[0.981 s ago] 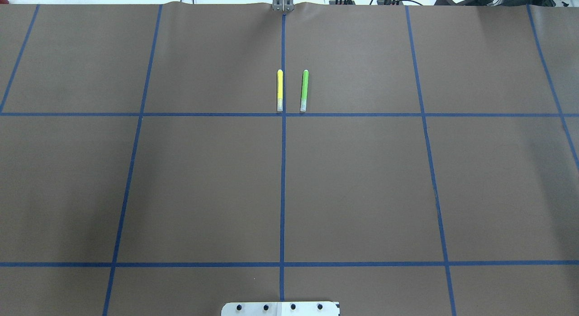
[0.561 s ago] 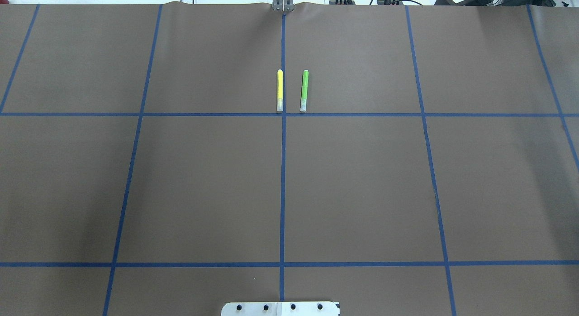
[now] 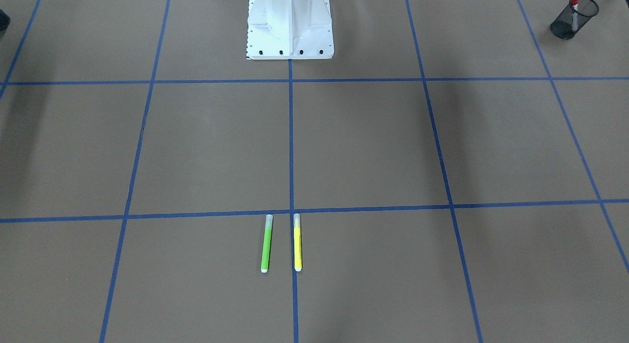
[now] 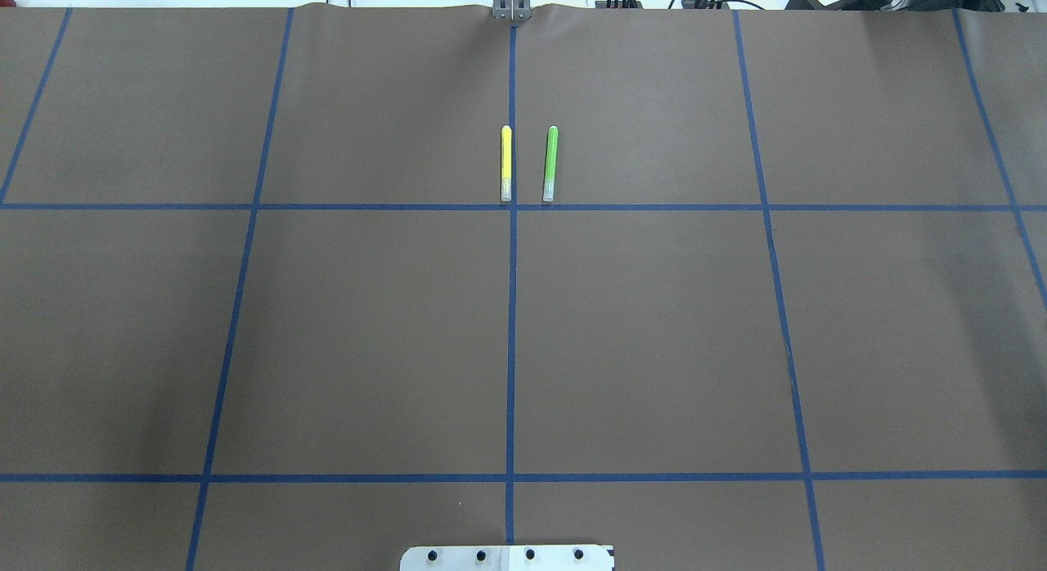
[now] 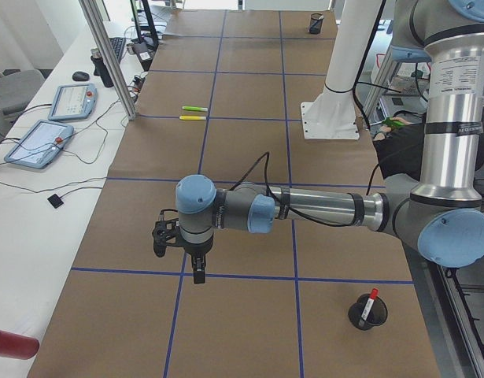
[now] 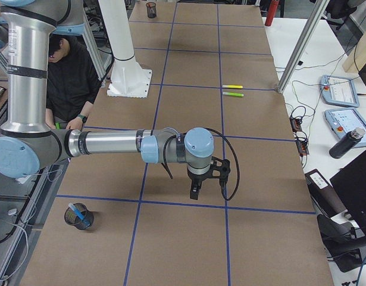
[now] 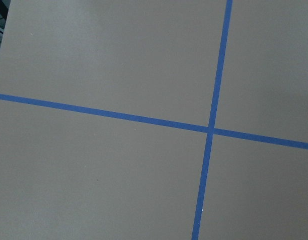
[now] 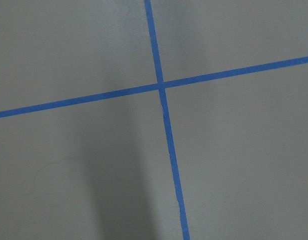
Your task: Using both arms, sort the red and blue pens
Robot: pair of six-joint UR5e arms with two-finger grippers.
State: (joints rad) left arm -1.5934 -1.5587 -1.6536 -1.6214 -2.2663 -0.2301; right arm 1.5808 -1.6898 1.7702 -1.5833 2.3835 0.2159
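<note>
Both task pens appear already sorted. The red-capped marker [image 5: 371, 299] leans in a black mesh cup [image 5: 366, 316] near the desk's [image 4: 368, 334] end on the robot's left. The blue pen [image 6: 80, 213] sits in a second mesh cup [image 6: 71, 221] near the opposite end. Far out at the desk's middle, the green pen [image 4: 550, 164] and the yellow pen [image 4: 506, 164] lie parallel and apart, just beyond a blue tape line [image 4: 654, 207]. Neither belongs to the task.

The left arm [image 5: 320, 211] stretches high over the desk, with the left gripper [image 5: 197, 272] hanging above a tape crossing. The right arm [image 6: 111, 143] mirrors it with the right gripper [image 6: 194, 192]. Both sets of jaws are open, and the wrist views show just paper and tape.

Each cup stands near its own arm, on the robot's side of the gripper. A wide sweep home could therefore clip a light cup and tip it, spilling its pen. The marker rises above its rim, so it is easy to catch. Reaching for the green or yellow pen would spoil the sort. A person [image 6: 69, 77] sits close behind the right arm, so a broad elbow swing there looks risky.
</note>
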